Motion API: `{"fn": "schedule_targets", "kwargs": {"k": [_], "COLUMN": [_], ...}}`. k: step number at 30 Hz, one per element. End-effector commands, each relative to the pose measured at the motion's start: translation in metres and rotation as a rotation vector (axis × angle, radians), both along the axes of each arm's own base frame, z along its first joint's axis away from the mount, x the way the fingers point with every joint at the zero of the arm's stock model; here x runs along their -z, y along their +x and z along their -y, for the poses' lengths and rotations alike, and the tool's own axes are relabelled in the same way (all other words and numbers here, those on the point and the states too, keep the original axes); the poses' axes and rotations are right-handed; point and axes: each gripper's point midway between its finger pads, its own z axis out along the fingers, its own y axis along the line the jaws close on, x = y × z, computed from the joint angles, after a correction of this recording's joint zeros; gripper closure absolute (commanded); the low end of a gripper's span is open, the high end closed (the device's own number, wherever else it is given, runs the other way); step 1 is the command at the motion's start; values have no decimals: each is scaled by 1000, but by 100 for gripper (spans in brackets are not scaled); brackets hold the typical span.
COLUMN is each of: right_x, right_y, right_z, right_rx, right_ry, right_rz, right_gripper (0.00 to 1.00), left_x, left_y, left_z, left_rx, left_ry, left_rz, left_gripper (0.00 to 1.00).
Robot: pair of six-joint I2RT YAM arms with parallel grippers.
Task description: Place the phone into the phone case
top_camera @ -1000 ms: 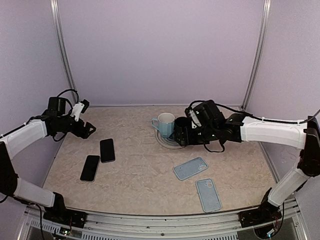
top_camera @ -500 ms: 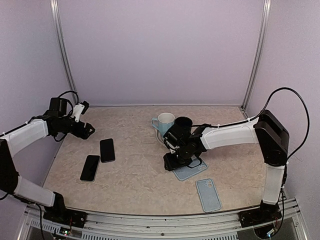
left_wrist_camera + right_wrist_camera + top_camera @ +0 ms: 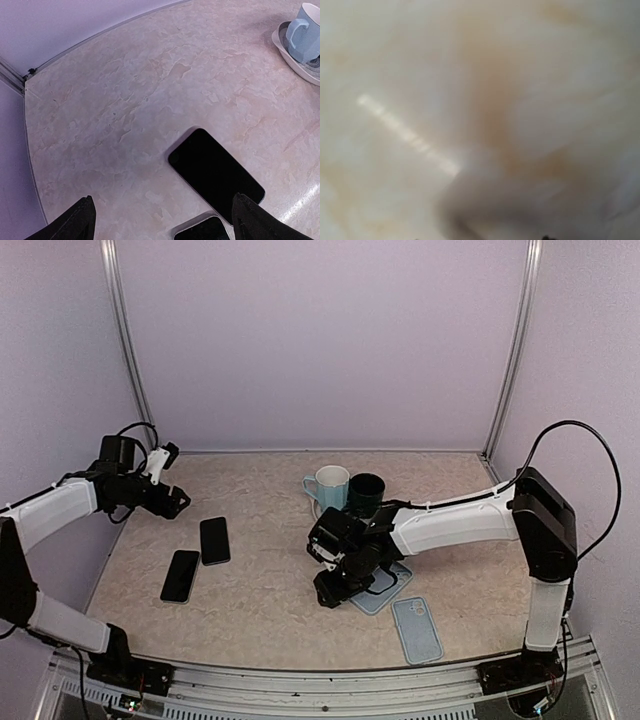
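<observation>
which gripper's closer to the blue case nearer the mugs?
Right. The right gripper sits low at the left end of that case. The left gripper is far across the table, near a black phone.

Two phones are laid toward the left edge, far phone (image 3: 214,540) just beside near phone (image 3: 180,576). Far case (image 3: 392,590) and near case (image 3: 416,630) are placed toward the near right corner.

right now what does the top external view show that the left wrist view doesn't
Only top external: a blue phone case, a second case partly under the right arm, and the dark mug. Only left wrist: its own fingertips up close, jaws wide apart. Both: two black phones, the light blue mug, the table.
</observation>
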Motion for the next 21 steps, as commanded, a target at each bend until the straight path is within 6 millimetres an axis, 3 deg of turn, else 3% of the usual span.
{"fn": "schedule_targets", "kwargs": {"k": [1,4,6,8,17,21], "right_x": [-42,-47,-40,-30,9,19], "right_y": [10,43,55,61,73,65], "right_z": [13,57,86,102,105,92], "right_rx": [47,286,411,476,510,461], "right_ry": [-8,-70,-127,-157,-215,-165], "right_rz": [100,163,183,173,119,67], "right_gripper": [44,41,40,40,39,52], "left_x": [6,8,9,10,15,16], "left_y": [-2,-1,-1,-2,-4,-5], "left_z": [1,2,1,1,2,2], "left_rx": [1,0,-3,-1,1,5], "left_ry": [-1,-4,-2,-3,-2,-3], "left_rz": [-19,-28,-34,-34,-48,-48], "left_gripper": [7,7,7,7,7,7]}}
